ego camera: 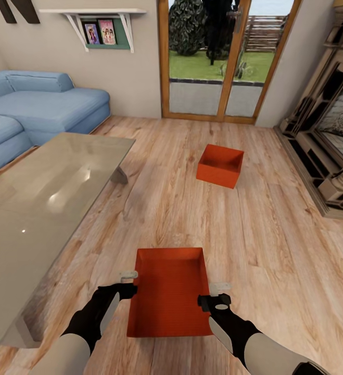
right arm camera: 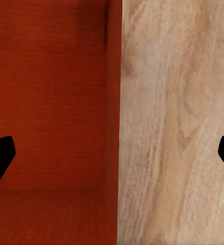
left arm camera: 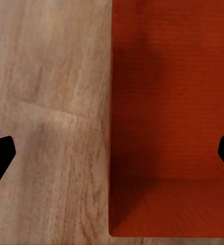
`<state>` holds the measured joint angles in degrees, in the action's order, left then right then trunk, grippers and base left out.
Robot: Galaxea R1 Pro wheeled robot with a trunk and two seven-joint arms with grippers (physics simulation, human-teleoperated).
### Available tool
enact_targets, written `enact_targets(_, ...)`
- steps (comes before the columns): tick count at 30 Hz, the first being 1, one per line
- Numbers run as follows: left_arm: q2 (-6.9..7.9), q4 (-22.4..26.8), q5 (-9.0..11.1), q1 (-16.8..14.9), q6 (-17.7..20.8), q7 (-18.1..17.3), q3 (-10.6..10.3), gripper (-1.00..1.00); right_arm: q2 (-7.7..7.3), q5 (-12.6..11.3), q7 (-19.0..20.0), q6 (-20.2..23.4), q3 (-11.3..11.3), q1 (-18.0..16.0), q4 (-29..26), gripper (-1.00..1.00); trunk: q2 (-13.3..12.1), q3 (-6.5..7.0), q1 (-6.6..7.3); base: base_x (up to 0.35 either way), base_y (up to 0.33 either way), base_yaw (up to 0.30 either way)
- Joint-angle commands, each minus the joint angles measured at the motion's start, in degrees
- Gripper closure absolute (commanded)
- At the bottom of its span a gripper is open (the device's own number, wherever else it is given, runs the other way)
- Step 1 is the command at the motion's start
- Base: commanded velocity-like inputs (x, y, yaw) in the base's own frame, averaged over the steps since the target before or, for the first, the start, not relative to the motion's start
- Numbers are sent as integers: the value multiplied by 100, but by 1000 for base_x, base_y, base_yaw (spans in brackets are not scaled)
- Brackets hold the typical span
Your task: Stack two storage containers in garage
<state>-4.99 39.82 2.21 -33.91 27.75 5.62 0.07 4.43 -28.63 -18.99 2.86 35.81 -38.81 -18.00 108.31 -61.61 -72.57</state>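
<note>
The left hand (ego camera: 129,281) hangs spread over the near container's (ego camera: 168,297) left wall, one finger outside, one inside; the right hand (ego camera: 213,293) straddles the right wall the same way. Both should drop evenly and pinch together — a lopsided grip would tilt it. The far container (ego camera: 220,165) waits on the wood floor (ego camera: 275,245) near the garden doors (ego camera: 218,62).

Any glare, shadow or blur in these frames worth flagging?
Head view: bright glare patches on the glass coffee table; far red-orange plastic bin sharp. Left wrist view: near red-orange plastic bin soft, inside wall shaded; light wood-plank floor grain smeared. Right wrist view: similar softness.
</note>
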Motion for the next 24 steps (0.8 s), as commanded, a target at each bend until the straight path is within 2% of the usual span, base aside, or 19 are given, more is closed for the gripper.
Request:
enact_targets(1, -2, 9, 25, -1, 29, 27, 1, -100, -4, -28, -44, 30, 49, -4, -11, -100, 43, -22, -22, 0, 0, 0)
enact_targets(24, -19, -84, 43, 1, 170, 9, -23, -100, -13, -28, -34, 30, 49, -4, -11, -100, 83, -40, -44, 0, 0, 0)
